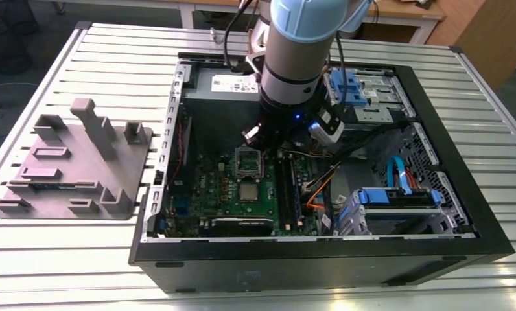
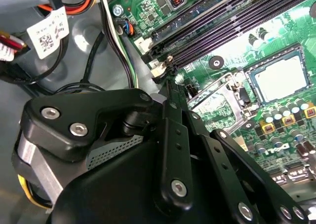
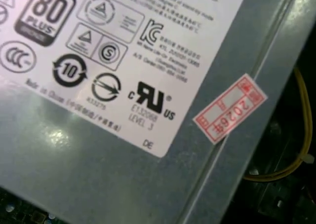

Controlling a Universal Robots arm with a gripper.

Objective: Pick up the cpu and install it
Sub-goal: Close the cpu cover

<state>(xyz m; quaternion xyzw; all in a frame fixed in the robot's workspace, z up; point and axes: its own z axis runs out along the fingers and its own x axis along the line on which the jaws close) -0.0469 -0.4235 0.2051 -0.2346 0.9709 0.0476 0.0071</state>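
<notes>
The cpu [image 1: 250, 192] is a small silvery square lying flat in its socket on the green motherboard [image 1: 211, 188] inside the open computer case. In the second wrist view the cpu [image 2: 279, 78] lies beside the silver socket frame [image 2: 217, 99], which stands hinged open. My gripper [image 1: 260, 139] hangs over the upper end of the socket, just above the open frame [image 1: 247, 160]. In the second wrist view the black gripper [image 2: 168, 86] looks shut with nothing in it, its tip close to the frame and apart from the cpu.
A grey holder tray [image 1: 76, 165] with raised blocks lies on the table at the exterior view's left. The power supply [image 1: 232, 84] sits behind the arm, its label [image 3: 123, 46] close to the first wrist camera. Memory slots [image 1: 286, 188], loose cables [image 2: 118, 51] and blue drive cages [image 1: 397, 197] crowd the case.
</notes>
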